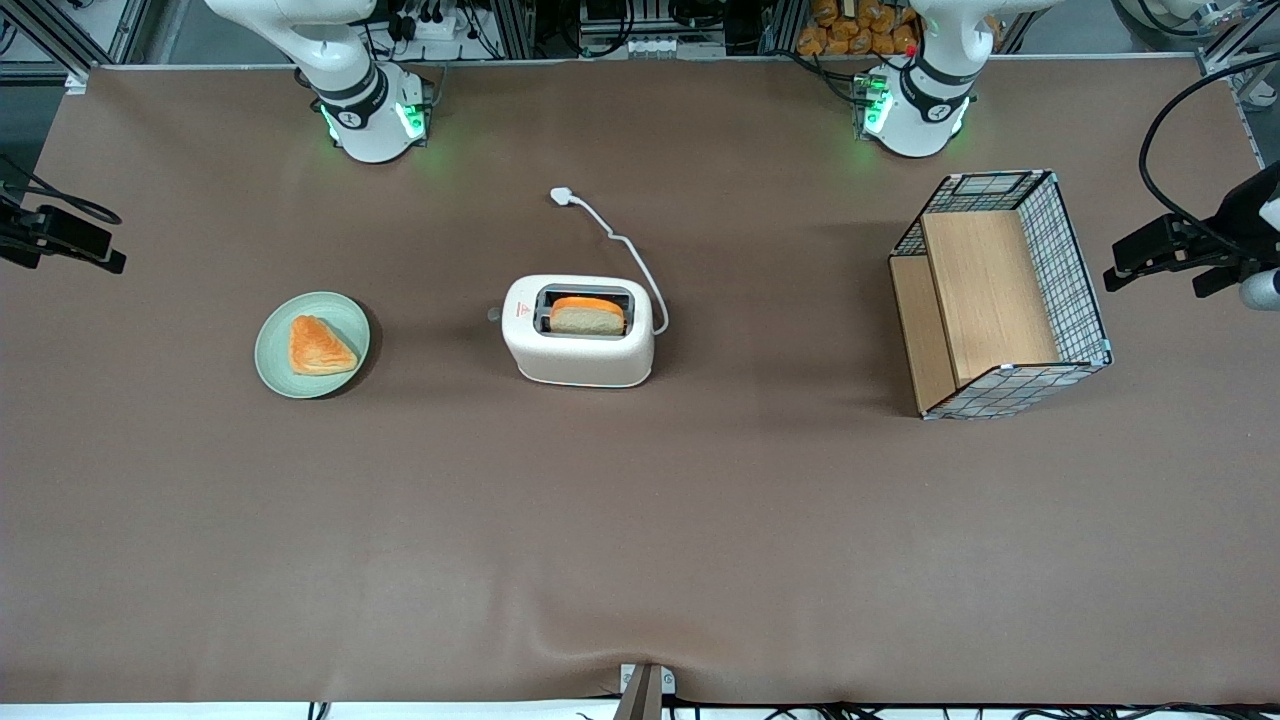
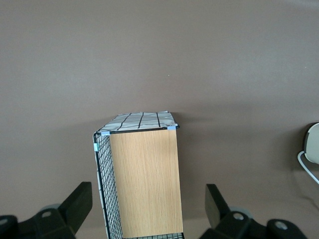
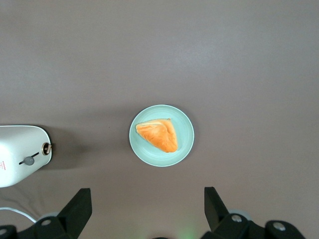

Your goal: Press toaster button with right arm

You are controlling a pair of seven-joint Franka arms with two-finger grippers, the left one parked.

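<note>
The toaster (image 1: 580, 345) sits in the middle of the front picture with bread (image 1: 588, 316) in its slot. The button (image 1: 494, 314) sticks out of the end that faces the plate (image 1: 275, 365). The gripper (image 3: 147, 191) hangs high above the plate, well away from the button, with its fingers spread wide. It should close them first, then come down level with the button and push straight down, gently, so the toaster does not slide.

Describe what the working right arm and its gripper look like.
The right arm is a white jointed arm with a black band near its base and green lights glowing there. Its gripper, high above the table near the plate at the working arm's end, has two thin black angular fingers, set wide open, on dark mounts with silver screws.
</note>
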